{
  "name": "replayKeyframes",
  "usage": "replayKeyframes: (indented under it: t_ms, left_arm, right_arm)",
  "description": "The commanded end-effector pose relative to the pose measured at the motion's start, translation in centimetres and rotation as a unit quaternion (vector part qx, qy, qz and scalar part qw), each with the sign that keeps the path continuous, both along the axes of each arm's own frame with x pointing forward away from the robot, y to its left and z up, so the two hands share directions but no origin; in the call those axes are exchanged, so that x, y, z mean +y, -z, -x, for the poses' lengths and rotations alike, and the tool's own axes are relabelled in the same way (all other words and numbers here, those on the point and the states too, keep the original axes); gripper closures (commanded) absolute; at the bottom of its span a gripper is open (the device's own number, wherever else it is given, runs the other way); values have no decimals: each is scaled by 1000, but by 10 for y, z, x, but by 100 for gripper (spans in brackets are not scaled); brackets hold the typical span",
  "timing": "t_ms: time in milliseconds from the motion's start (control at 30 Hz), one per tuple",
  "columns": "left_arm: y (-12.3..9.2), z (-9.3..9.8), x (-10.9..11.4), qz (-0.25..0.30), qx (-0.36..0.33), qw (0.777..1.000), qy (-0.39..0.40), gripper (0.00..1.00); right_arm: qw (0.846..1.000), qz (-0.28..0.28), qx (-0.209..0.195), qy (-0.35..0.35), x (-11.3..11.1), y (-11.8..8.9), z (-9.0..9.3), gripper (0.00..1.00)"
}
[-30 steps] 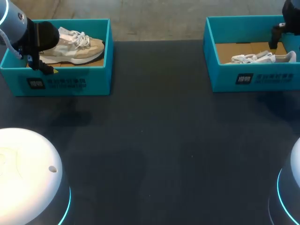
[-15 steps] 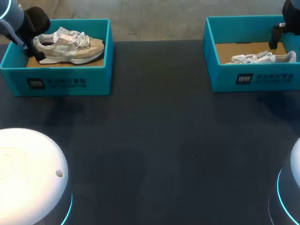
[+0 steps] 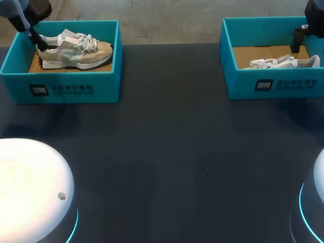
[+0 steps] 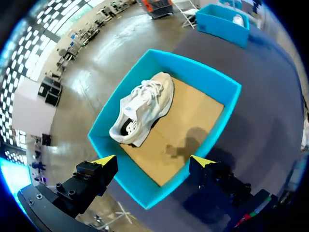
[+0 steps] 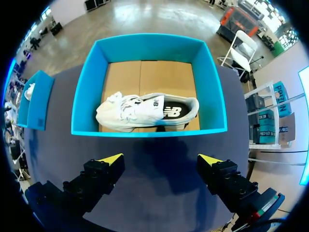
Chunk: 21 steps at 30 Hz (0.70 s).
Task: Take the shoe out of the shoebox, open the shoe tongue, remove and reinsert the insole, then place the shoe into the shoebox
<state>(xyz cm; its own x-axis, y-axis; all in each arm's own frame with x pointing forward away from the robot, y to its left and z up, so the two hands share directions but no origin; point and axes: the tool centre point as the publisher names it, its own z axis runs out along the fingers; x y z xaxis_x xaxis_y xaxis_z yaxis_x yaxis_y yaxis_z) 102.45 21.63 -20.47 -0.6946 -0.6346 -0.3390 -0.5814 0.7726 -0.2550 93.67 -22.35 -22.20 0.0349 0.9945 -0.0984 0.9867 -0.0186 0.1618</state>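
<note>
A beige and white sneaker point(image 3: 76, 50) stands upright in the teal shoebox point(image 3: 61, 88) at the table's far left. In the left wrist view this sneaker point(image 4: 145, 108) lies on the box's cardboard floor, ahead of my left gripper point(image 4: 153, 162), which hangs open above the box's near wall with nothing in it. My left arm point(image 3: 25, 12) enters at the far left corner, its fingers by the shoe's heel. A white sneaker point(image 3: 283, 62) lies in a second teal shoebox point(image 3: 273, 83) at the far right. My right gripper point(image 5: 160, 159) is open and empty, held above the table in front of that white sneaker point(image 5: 145, 111).
The dark tabletop point(image 3: 167, 152) stretches between the two boxes. The white domed bases of my arms point(image 3: 30, 187) fill the near left corner and the near right corner point(image 3: 316, 202). The right arm point(image 3: 311, 20) hangs over the right box's far side.
My left arm has drawn back toward the far left corner, uncovering the beige sneaker's heel and the box's left end. The right arm and both shoes have stayed still.
</note>
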Motion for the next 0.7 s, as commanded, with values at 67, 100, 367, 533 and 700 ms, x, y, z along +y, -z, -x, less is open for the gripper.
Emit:
replayKeyframes:
  t_ms: [67,100,367,533,700]
  left_arm:
    - [-1,1,4,-5,6,1000,15,0]
    - [-1,1,4,-5,6,1000,15,0]
    - [-1,1,4,-5,6,1000,15,0]
    - [-8,17,0,-18,-29,977,211,0]
    - [-13,14,11,-65,-21,918,391,0]
  right_arm:
    - [1000,0,-1,1,0,0,1,0]
    - [1000,0,-1,1,0,0,1,0]
    - [1000,0,-1,1,0,0,1,0]
    - [1000,0,-1,1,0,0,1,0]
    - [1000,0,-1,1,0,0,1,0]
